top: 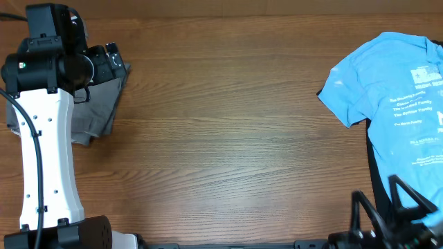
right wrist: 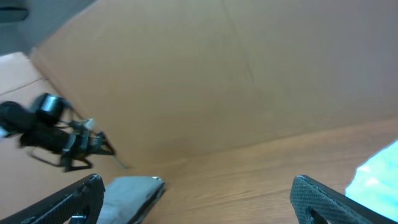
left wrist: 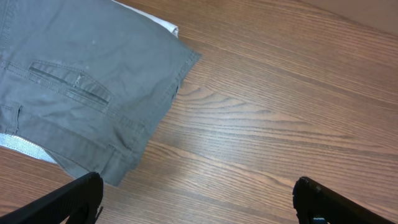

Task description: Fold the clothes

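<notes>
The dark grey shorts (top: pixel 104 104) lie folded at the table's far left, partly hidden under my left arm. In the left wrist view the shorts (left wrist: pixel 93 74) show their waistband and slit back pocket. My left gripper (left wrist: pixel 199 199) is open and empty, over bare wood just beside the shorts' corner. My right gripper (top: pixel 387 206) is at the front right edge, open and empty (right wrist: pixel 196 199). From there the folded shorts (right wrist: pixel 134 193) show far across the table.
A light blue T-shirt with white print (top: pixel 394 90) is spread at the right, also at the right wrist view's edge (right wrist: pixel 380 174). Pale fabric (left wrist: pixel 158 23) peeks from under the shorts. Bare wooden tabletop (top: pixel 228 124) spans the middle. A brown wall (right wrist: pixel 236 68) stands behind.
</notes>
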`<state>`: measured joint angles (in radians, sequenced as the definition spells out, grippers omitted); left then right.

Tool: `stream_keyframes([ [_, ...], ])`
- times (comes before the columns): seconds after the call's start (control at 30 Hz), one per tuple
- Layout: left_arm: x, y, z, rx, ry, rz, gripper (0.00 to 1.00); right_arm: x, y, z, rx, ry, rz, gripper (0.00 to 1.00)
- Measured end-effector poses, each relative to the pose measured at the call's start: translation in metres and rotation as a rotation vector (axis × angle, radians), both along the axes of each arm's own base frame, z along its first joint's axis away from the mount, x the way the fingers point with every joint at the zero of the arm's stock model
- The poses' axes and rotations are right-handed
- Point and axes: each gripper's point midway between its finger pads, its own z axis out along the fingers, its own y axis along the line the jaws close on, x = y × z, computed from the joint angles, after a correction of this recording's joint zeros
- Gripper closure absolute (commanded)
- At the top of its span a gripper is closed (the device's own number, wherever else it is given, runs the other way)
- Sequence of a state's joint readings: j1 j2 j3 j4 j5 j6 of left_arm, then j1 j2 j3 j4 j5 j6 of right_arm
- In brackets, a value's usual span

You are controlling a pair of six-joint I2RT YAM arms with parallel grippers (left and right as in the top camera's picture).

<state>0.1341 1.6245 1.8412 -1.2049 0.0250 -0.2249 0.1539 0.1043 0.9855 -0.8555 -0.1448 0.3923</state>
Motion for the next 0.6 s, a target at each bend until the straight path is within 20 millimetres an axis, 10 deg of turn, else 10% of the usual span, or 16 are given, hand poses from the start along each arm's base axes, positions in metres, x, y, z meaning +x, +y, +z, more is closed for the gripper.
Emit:
stream_keyframes([
  [0.6, 0.000, 0.000, 0.000, 0.000, 0.000, 0.000, 0.00, 0.111, -0.015, -0.088, 0.063, -0.200, -0.186, 0.00],
])
